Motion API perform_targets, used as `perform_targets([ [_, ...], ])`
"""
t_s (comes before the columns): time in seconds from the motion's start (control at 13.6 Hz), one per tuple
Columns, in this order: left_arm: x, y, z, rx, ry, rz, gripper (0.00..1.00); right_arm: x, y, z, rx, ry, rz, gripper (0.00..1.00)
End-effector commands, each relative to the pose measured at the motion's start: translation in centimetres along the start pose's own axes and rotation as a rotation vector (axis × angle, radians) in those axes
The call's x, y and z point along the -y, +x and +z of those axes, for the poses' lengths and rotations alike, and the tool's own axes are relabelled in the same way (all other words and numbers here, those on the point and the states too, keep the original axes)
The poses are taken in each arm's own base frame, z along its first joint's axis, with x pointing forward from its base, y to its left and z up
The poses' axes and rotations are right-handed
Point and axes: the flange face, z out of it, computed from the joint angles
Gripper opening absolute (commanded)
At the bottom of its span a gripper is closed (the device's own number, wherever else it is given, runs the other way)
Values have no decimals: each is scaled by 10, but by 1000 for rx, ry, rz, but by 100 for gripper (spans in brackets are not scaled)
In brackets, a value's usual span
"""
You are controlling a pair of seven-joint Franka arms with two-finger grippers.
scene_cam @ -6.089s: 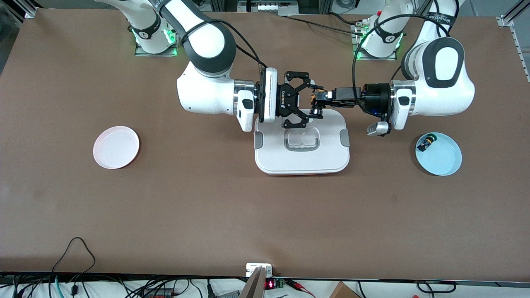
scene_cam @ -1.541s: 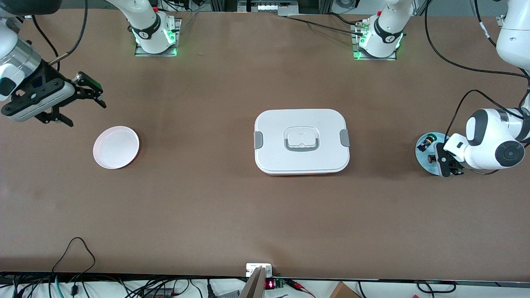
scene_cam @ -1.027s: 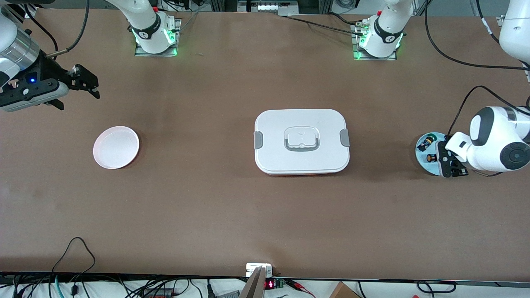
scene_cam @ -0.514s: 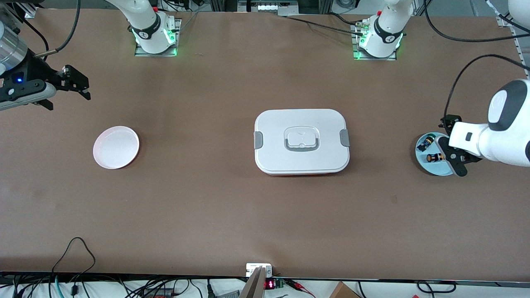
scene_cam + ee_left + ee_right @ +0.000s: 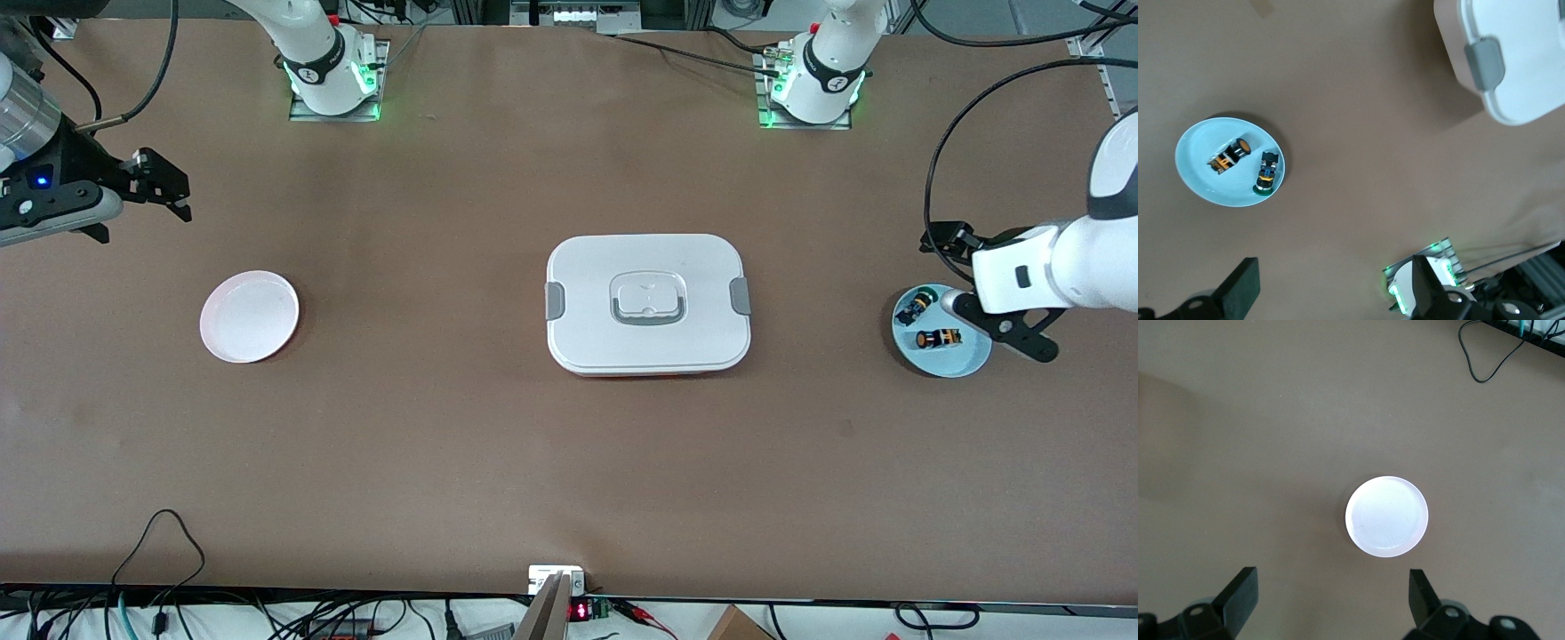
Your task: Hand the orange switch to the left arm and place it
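Orange switch (image 5: 939, 338) lies on the blue plate (image 5: 965, 363), green-capped switch (image 5: 914, 308) beside it. Box (image 5: 648, 303) mid-surface (lid shut). Left end effector (image 5: 991, 289) hovers above the plate, open, empty. Right end effector (image 5: 133, 200) open, empty, near pink plate (image 5: 249, 316).

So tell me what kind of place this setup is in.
Most likely a robotics lab bench. Two arms are bolted to base plates lit green on a brown table, loose cables trail along its edge nearest the front camera, and staged props sit on it: a white box and two small plates.
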Motion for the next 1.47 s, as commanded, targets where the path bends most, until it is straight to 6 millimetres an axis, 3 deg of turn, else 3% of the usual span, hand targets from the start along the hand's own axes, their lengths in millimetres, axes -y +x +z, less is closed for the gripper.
perform_targets([
  [0.0,-11,-7,-29,-28,-18,-79,100,-2,0,-3,16,-6,5,100],
  [0.15,-20,-8,-36,-42,18,-135,100,-1,-2,-1,41,0,18,100],
  [0.29,-2,-19,-39,-82,-20,-221,100,-4,-7,1,72,12,32,100],
  [0.44,4,-27,-37,-165,-51,-279,100,-2,-9,1,87,23,32,100],
  [0.59,-3,-32,-37,-229,6,-302,100,5,-9,-1,74,61,31,100],
  [0.73,-9,-55,-35,-272,43,-314,100,10,-13,-3,87,83,95,100],
  [0.95,-14,-67,-40,-290,52,-335,100,13,-13,-3,100,81,160,100],
  [1.17,-36,-76,-30,-282,13,-561,100,10,-11,-1,87,79,164,100],
  [1.25,-43,-71,-27,-287,29,-541,100,8,-9,-3,67,75,169,100],
  [1.39,-36,-71,-24,-358,49,-509,100,3,-2,-2,28,61,177,100],
])
